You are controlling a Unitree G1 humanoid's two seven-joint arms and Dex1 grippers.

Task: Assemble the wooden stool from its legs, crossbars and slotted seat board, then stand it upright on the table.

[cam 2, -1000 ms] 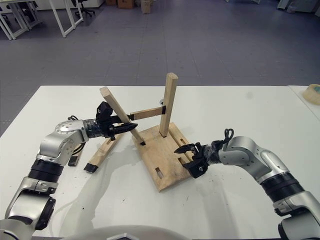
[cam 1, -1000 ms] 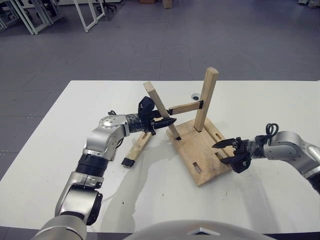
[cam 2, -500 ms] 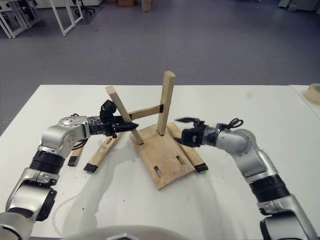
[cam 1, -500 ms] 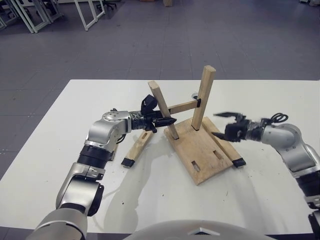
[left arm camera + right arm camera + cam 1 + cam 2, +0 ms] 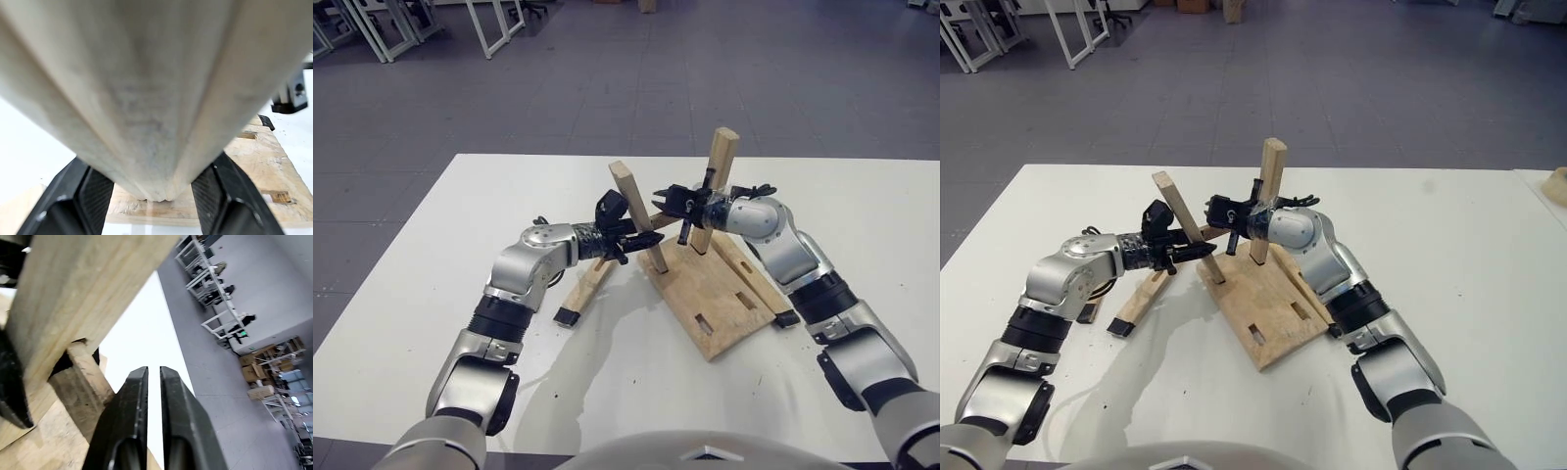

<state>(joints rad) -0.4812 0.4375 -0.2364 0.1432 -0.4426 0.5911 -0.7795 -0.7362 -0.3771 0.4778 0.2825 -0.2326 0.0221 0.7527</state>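
The seat board [image 5: 710, 299] lies flat on the surface [image 5: 411, 323]. The left claw [image 5: 639, 236] pinches the leaning leg [image 5: 628, 186] partway up. Just beyond, the right claw [image 5: 659, 197] is pressed together and empty. It points toward the robot's left, just beside the crossbar [image 5: 85, 377], which runs sideways into the upright leg [image 5: 719, 171].

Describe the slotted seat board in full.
The seat board is a pale, bare-wood rectangle lying flat on the white table, turned at an angle to the table's edges. Two rectangular slots towards its nearer end stand open. At its far end a leaning leg and a straighter leg stand in it. A black-capped loose leg lies along its right side.
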